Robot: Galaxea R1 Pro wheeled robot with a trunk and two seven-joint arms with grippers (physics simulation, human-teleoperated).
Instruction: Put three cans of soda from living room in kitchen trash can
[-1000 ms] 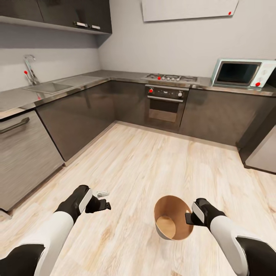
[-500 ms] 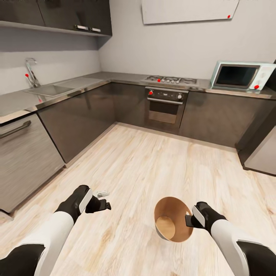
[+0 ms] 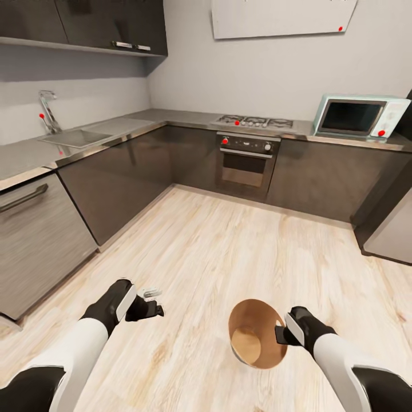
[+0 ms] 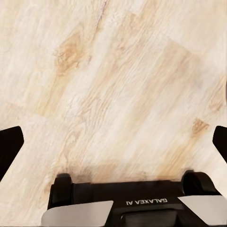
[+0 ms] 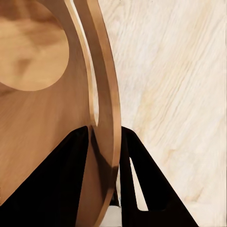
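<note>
Robot stands in the kitchen, head cam looking down over both arms at pale wood floor (image 3: 217,246).

Right gripper (image 3: 281,335): jaws closed on the rim of the tash can (image 3: 254,343). Right wrist cam shows one dark finger (image 5: 56,179) inside the coppery wall, the other outside, rim pinched between them. Can is tilted, its mouth turned toward the head cam, round bottom visible inside; whether it touches the floor, can't tell. No soda cans seen inside it.

Left gripper (image 3: 153,303): jaws open wide, nothing between them. In the left wrist cam, dark fingertips (image 4: 10,146) sit far apart at either frame edge w/ bare floorboards between. It hangs over the floor, well apart from the tash can.

Surroundings: dark cabinets run in an L along the left and back walls. Sink (image 3: 74,137) w/ tap on the left counter. Gas hob (image 3: 254,122) over a built-in oven (image 3: 246,166) at the back. Microwave (image 3: 360,116) on the counter to the right. Steel fridge (image 3: 395,229) edge at far right. White board (image 3: 283,17) on the back wall.
</note>
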